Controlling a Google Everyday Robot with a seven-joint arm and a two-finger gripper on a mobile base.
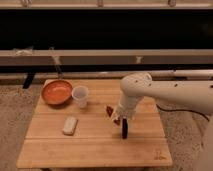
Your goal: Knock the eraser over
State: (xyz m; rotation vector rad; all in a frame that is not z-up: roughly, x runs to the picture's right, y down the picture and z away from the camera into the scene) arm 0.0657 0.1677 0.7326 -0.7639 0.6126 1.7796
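Observation:
A small white rectangular eraser (70, 125) lies flat on the left part of the wooden table (95, 150). My gripper (124, 130) hangs from the white arm (150, 92) at the middle right of the table, pointing down, its tip well above the tabletop. It is well to the right of the eraser and apart from it. A small red and dark object (110, 111) sits just left of the gripper's wrist.
An orange bowl (56, 92) stands at the table's back left. A white cup (80, 96) stands beside it, behind the eraser. A dark wall with a pale rail runs behind the table. Carpet surrounds the table.

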